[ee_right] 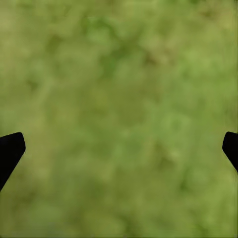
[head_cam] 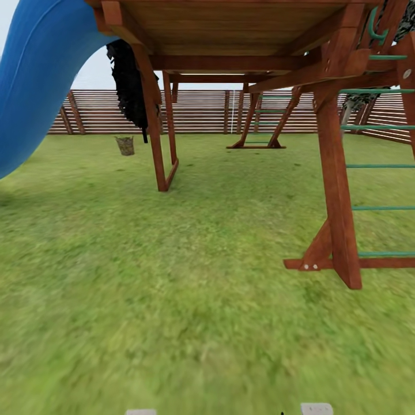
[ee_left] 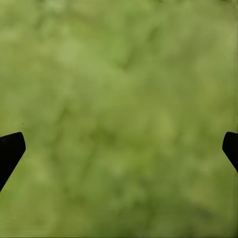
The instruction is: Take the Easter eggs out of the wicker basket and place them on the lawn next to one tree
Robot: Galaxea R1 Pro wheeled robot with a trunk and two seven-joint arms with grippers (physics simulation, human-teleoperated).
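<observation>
Far off on the lawn (head_cam: 190, 300) stands the wicker basket (head_cam: 125, 145), small and brown, just beyond the wooden play frame and short of the slat fence. Its eggs are too small to make out from here. In the left wrist view my left gripper (ee_left: 119, 151) is open over blurred grass, with its two black fingertips (ee_left: 11, 151) wide apart and nothing between them. My right gripper (ee_right: 119, 151) is open the same way above grass, fingertips (ee_right: 11, 151) spread at the picture's edges.
A blue slide (head_cam: 34, 75) curves down at the left. The wooden play frame's posts (head_cam: 337, 190) and green rungs (head_cam: 383, 207) stand close at the right, another leg (head_cam: 157, 132) ahead. A black-trunked dark tree (head_cam: 128, 86) hangs behind it. The brown fence (head_cam: 202, 112) closes the yard.
</observation>
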